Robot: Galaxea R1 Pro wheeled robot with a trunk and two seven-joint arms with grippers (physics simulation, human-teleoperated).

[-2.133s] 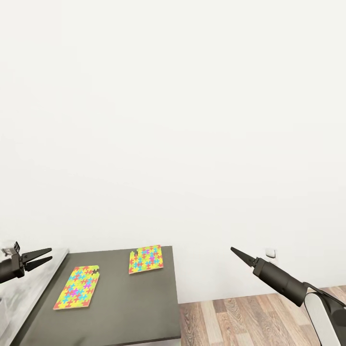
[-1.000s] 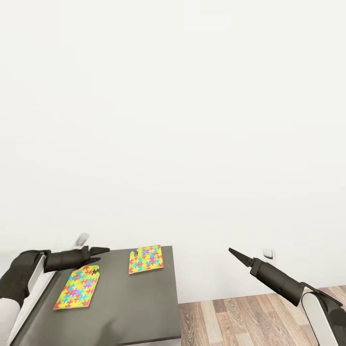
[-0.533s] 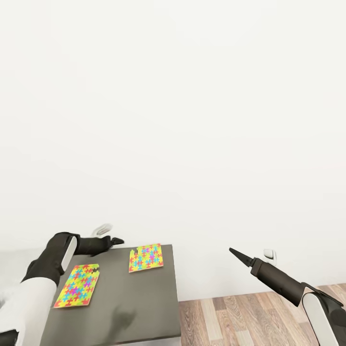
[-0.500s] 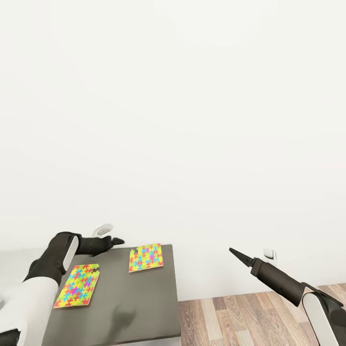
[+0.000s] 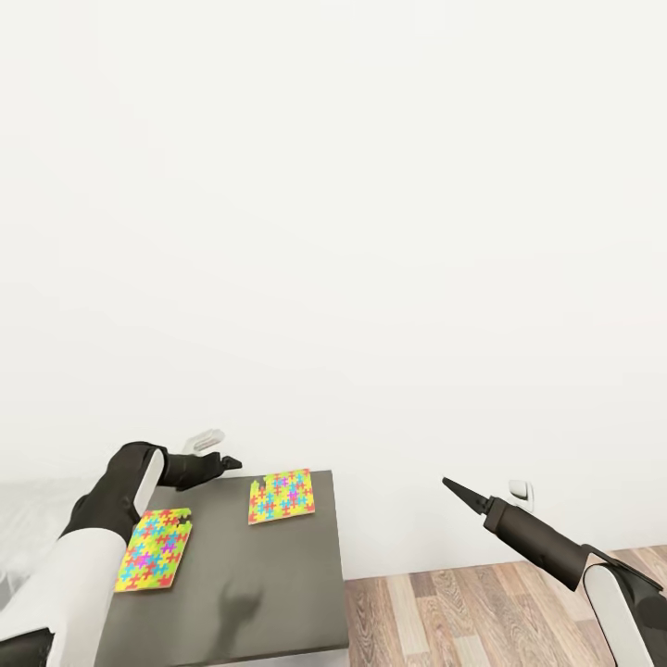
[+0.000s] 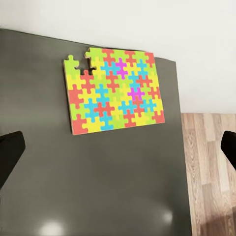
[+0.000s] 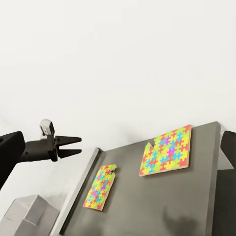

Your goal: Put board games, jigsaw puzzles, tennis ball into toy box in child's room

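Puzzles are lying flat on the dark grey flat-topped counter (image 5: 278, 593): one bright multicoloured jigsaw puzzle (image 5: 280, 496) near its far edge, a second multicoloured jigsaw puzzle (image 5: 154, 547) nearer the robot. The left tool (image 5: 232, 461) is hovering above the counter's far edge beside the first puzzle, fingers spread wide. The right tool (image 5: 450, 484) is hanging off the counter over the wood-plank floor (image 5: 463, 611), fingers spread wide.

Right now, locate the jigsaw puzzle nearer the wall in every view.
Head view: jigsaw puzzle low, left of centre, at the dark top's far right corner.
Left wrist view: jigsaw puzzle straight ahead, by that corner.
Right wrist view: jigsaw puzzle by the same corner.
Shared landmark: that corner of the dark top.
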